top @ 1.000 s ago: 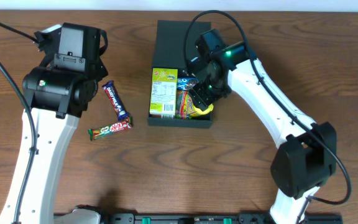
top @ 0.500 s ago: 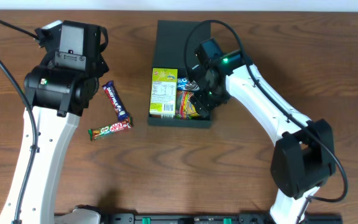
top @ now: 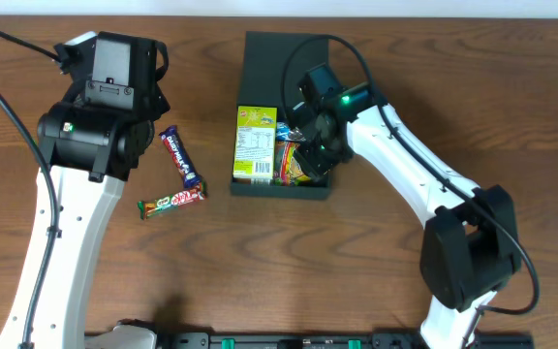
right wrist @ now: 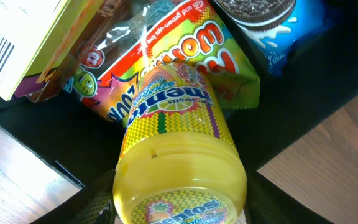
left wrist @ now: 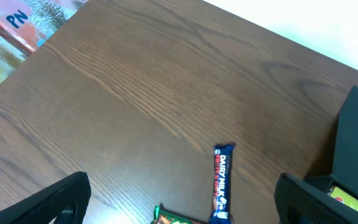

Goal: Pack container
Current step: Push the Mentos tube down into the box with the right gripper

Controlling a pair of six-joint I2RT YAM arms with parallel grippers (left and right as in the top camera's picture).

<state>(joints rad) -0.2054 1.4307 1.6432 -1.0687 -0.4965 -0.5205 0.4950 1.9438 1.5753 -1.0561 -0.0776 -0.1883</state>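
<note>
Since a second ago the right pincer (top: 310, 155) has moved a little lower into the dark teal-green matte rectangular container (top: 281, 187), while the two bars on the brown wooden table (top: 260, 271) lie as they did.

From overhead, the container sits mid-table with its flap lid (top: 264, 68) open on the far side. The right pincer's fingers are hidden under their wrist, down in the right part of the container, beside a yellow-green cardboard box (top: 255, 145) (printed panel up). Left of the container lie a blue-wrapped chocolate bar (top: 180, 157) and, nearer, a green-and-red wrapped bar (top: 170, 202). Their ends are close, but whether they touch is unclear.

From the left wrist, the left pincer (left wrist: 182, 199) is spread wide and holds nothing. Only its two dark fingertips show, at the bottom corners. The blue bar lies between them, the green-and-red bar is cut off by the bottom edge, and the container's corner is cut off at the right.

From the right wrist, the right pincer is closing on a yellow plastic cylindrical tub (right wrist: 179, 149), cap toward the camera (the fingers are mere dark shapes beside the cap). The tub's far end lies against a red-and-yellow gummy bag (right wrist: 166, 43). A blue biscuit packet (right wrist: 278, 31) is to the right, and the cardboard box to the left is cut off. The container's dark wall frames them.
</note>
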